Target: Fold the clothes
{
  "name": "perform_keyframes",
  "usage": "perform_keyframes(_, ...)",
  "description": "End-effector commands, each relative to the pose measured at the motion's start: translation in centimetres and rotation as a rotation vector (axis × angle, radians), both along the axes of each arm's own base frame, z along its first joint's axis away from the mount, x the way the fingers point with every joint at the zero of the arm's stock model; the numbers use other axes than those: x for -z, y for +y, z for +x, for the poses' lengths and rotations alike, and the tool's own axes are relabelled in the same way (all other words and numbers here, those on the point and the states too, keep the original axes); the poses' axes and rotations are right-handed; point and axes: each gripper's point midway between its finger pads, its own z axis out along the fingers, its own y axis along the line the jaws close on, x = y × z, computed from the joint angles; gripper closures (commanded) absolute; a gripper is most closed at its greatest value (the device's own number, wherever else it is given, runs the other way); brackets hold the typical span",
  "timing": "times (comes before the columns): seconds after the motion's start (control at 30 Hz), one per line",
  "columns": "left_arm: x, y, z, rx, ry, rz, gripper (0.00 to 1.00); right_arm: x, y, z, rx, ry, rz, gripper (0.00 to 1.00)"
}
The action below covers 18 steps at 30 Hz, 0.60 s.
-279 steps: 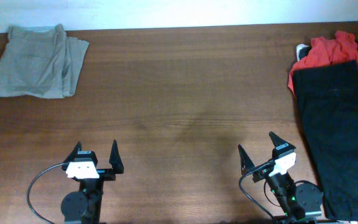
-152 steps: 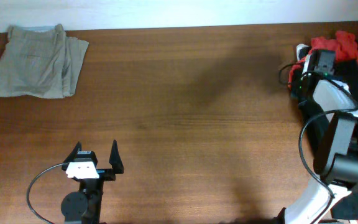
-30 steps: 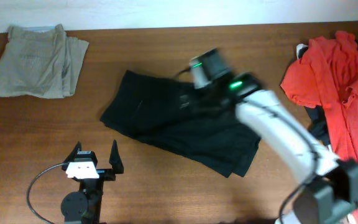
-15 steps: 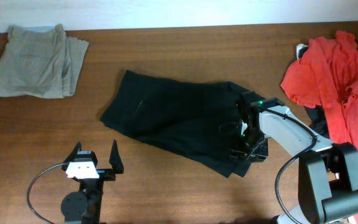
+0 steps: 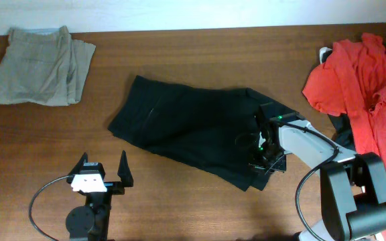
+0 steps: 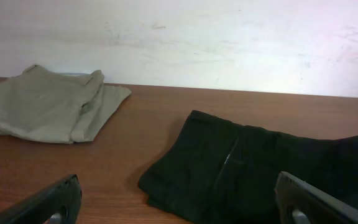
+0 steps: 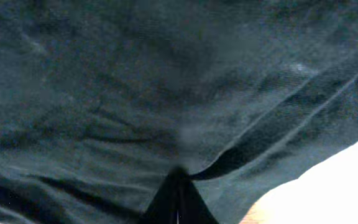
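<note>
One pair of black pants (image 5: 186, 127) lies spread mid-desk (image 5: 200, 60); folded khakis (image 5: 39, 67) well to its left, red shirt (image 5: 360, 73) to its right. Right tool (image 5: 265, 157) looks clenched on the pants' right edge. Left tool (image 5: 103, 161) is spread wide, off the cloth. Fabric prob. light & floppy, so grip corners or waistband.

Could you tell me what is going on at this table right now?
The robot is partway through folding clothes. The right gripper is down at the right end of the black garment, which lies spread in the middle of the table; its fingers look pinched shut on a fold of the cloth. The left gripper sits open near the front edge, touching nothing. A khaki garment lies folded at the far left, and a red shirt waits unfolded on the right.
</note>
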Motion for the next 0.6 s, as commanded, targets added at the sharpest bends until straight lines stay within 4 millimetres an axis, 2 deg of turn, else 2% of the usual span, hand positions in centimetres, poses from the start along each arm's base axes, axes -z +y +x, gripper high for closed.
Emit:
perform_keyframes(0.0, 0.2, 0.1, 0.0, -0.005, 0.002, 0.012, 0.01, -0.2, -0.5, 0.4, 0.0, -0.016, -0.039, 0.96)
perform_keyframes(0.03, 0.2, 0.1, 0.0, -0.005, 0.002, 0.012, 0.01, -0.5, -0.8, 0.6, 0.02, -0.014, -0.052, 0.96)
perform_keyframes(0.13, 0.2, 0.1, 0.0, -0.005, 0.002, 0.012, 0.01, -3.1, -1.8, 2.1, 0.048, -0.046, -0.072, 0.96)
perform_keyframes(0.2, 0.2, 0.1, 0.0, -0.005, 0.002, 0.012, 0.01, -3.2, -2.0, 2.2, 0.05, -0.052, -0.083, 0.96)
perform_keyframes(0.27, 0.2, 0.1, 0.0, -0.005, 0.002, 0.012, 0.01, -3.2, -4.0, 2.0, 0.064, -0.048, -0.184, 0.96)
perform_keyframes(0.33, 0.2, 0.1, 0.0, -0.005, 0.002, 0.012, 0.01, -3.4, -5.8, 1.1, 0.115, -0.002, -0.212, 0.96)
perform_keyframes(0.43, 0.2, 0.1, 0.0, -0.005, 0.002, 0.012, 0.01, -3.2, -6.7, -0.9, 0.08, 0.07, -0.234, 0.96)
perform_keyframes(0.47, 0.2, 0.1, 0.0, -0.005, 0.002, 0.012, 0.01, -2.8, -7.8, -1.6, 0.136, 0.083, -0.309, 0.96)
perform_keyframes(0.57, 0.2, 0.1, 0.0, -0.005, 0.002, 0.012, 0.01, -3.1, -9.4, -1.9, 0.159, 0.086, -0.403, 0.96)
